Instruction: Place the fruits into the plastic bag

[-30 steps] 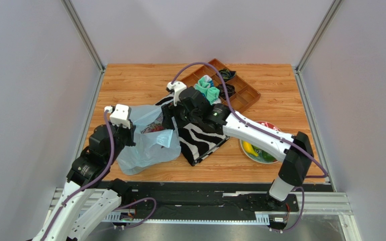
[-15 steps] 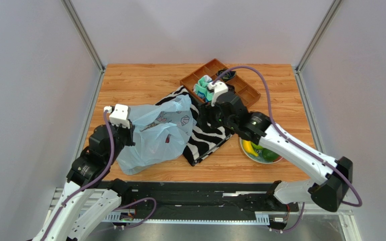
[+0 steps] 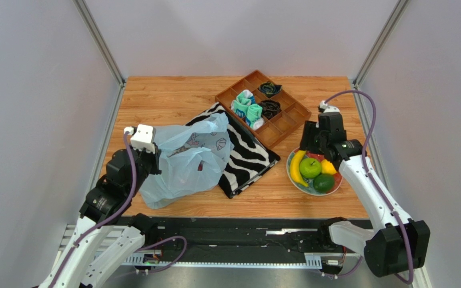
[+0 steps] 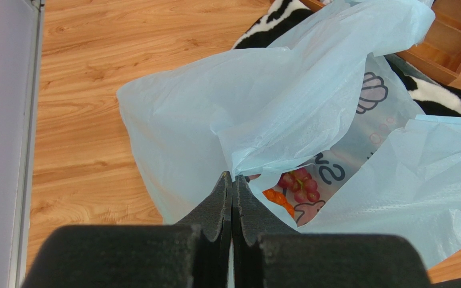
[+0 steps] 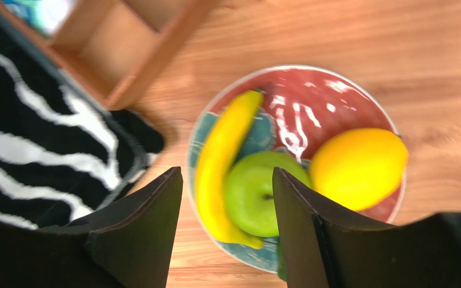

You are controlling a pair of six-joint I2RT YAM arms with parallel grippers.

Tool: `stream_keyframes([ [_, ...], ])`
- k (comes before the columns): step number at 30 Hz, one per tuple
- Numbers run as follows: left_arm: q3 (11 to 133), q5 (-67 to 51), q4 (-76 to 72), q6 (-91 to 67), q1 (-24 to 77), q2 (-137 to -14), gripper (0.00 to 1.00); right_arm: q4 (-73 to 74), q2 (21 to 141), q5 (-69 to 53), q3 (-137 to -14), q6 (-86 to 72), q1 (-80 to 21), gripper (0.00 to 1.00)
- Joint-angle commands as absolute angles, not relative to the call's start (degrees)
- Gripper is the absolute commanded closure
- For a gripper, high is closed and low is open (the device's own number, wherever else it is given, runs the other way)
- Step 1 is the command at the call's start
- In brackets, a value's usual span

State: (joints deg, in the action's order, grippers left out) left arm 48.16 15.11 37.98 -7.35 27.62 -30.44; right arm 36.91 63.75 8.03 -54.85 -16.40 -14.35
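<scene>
The light-blue plastic bag lies at the left, partly on the zebra cloth. My left gripper is shut on the bag's edge, holding its mouth open. The red-purple grape bunch lies inside the bag, next to something orange. A plate at the right holds the yellow banana, the green apple, the yellow lemon and the dark green round fruit. My right gripper is open and empty, above the banana and apple.
A black-and-white zebra cloth lies in the middle. A brown compartment tray at the back holds teal-and-white rolled socks and dark items. Grey walls stand at both sides.
My right arm has swung from over the bag, across the zebra cloth, to above the fruit plate. The bag's top has settled. My left gripper has not moved.
</scene>
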Motion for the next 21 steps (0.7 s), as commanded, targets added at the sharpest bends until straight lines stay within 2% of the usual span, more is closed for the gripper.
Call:
stream_keyframes([
  [1,48.6,15.38,37.44,-6.94,27.69,-30.41,1.0,37.27,61.96,3.52,-51.95,-14.86,-7.76,0.42],
  [4,48.69,15.29,37.44,-6.86,27.69,-30.59,1.0,37.27,62.49,1.41,-50.89,-15.38,-4.93,0.46],
  [15,48.6,14.85,37.35,-6.77,27.69,-30.24,1.0,38.85,66.8,1.67,-50.98,-16.17,-4.31,0.57],
  [21,48.6,14.41,37.18,-6.77,27.69,-30.41,1.0,39.29,66.71,3.95,-50.36,-17.05,-4.31,0.59],
])
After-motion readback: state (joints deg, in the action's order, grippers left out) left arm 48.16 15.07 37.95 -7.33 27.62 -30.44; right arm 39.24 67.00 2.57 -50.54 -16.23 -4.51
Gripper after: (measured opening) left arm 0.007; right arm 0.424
